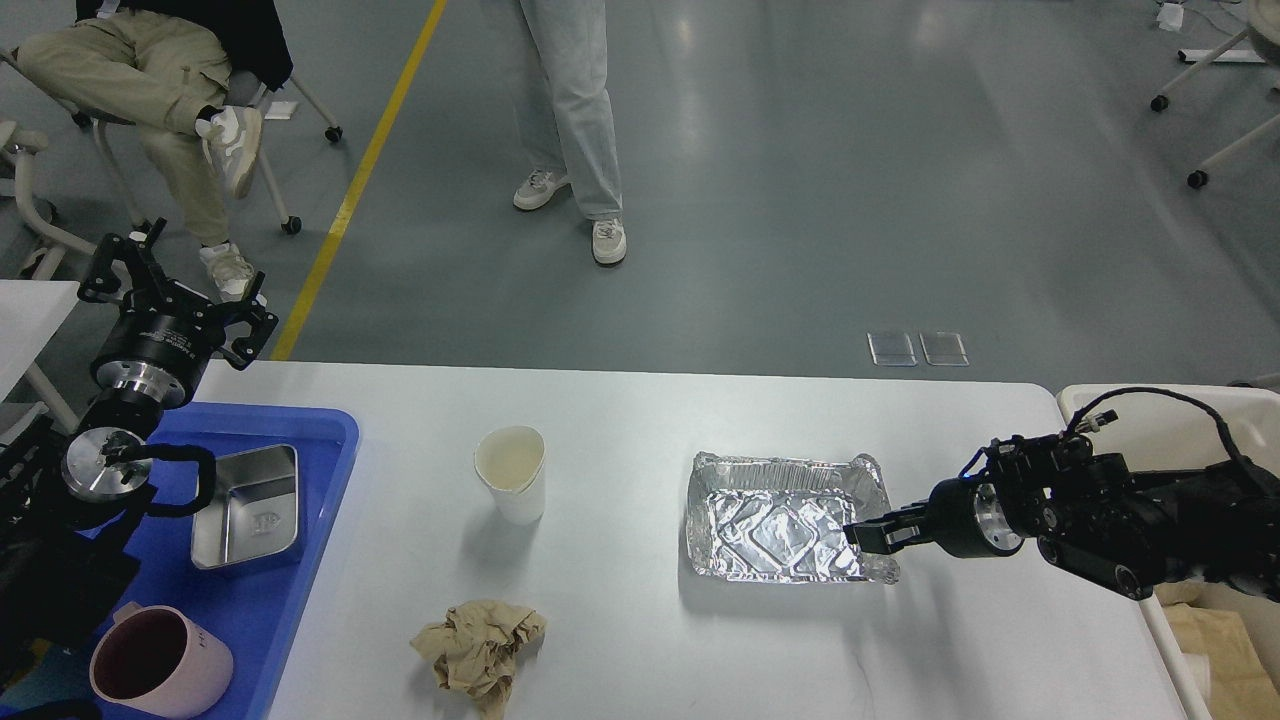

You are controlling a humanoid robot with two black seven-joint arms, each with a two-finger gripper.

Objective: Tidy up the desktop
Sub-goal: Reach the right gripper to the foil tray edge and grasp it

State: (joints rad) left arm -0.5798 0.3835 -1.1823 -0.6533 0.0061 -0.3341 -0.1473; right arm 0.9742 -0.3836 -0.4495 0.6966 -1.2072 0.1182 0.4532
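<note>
The white-grey desktop (640, 640) holds a crumpled foil tray (780, 520) right of centre, a white paper cup (512, 475) standing upright left of centre, and a ball of crumpled brown paper (480, 645) near the front edge. My right gripper (866, 533) comes in from the right, with its fingers closed on the foil tray's right rim. My left gripper (170, 295) is open and empty, held high over the desktop's far left corner.
A blue plastic tray (300, 560) at the left holds a steel box (248, 505) and a pink mug (160, 660). A white bin (1150, 410) with brown paper stands off the right edge. A smaller white table (30, 320) is at far left. People are beyond the desktop.
</note>
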